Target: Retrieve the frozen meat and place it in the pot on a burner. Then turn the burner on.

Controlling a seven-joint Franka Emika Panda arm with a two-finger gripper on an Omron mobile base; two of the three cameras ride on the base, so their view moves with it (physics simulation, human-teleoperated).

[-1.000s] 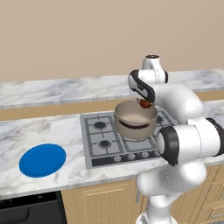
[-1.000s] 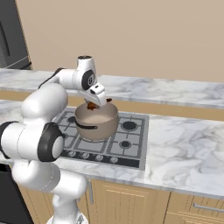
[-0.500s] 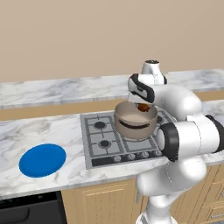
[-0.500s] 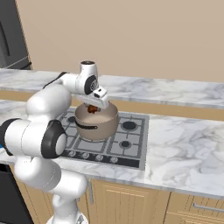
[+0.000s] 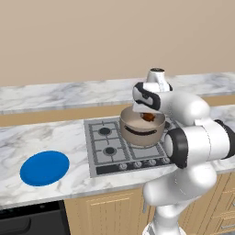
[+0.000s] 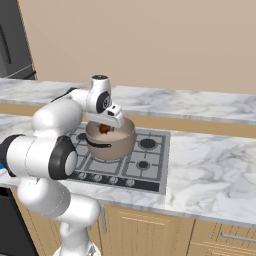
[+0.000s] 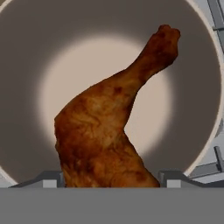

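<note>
pincer (image 7: pixel 107 177) jaws stand apart with the frozen meat (image 7: pixel 109 131) between them, the thick end of the drumstick sitting at the fingertips (image 7: pixel 50 178) in the hand view; the fingers show on either side of the meat and appear to clamp it, though the contact surfaces themselves are hidden behind the meat. the narrow bone end points away from the pincer, up and to the right in that view. behind the meat lies the round pale inside of the pot (image 7: pixel 39 52), so the meat hangs over the pot's mouth, not clearly resting on its floor.

in the left base view the pincer (image 5: pixel 146 114) is at the pot's rim, with the meat (image 5: pixel 148 117) a small reddish spot just inside the opening of the tan-brown pot (image 5: pixel 141 133). the pot stands at the middle of the stove (image 5: pixel 108 147), its dark curved handle on the near wall. a round blue plate (image 5: pixel 44 168) lies well apart on the marble counter (image 5: pixel 55 133), to the left of the stove.

the right base view shows the same: the pincer (image 6: pixel 106 126) low over the pot (image 6: pixel 109 145), the meat (image 6: pixel 104 129) inside the rim, and the stove (image 6: pixel 140 162) beneath.
</note>
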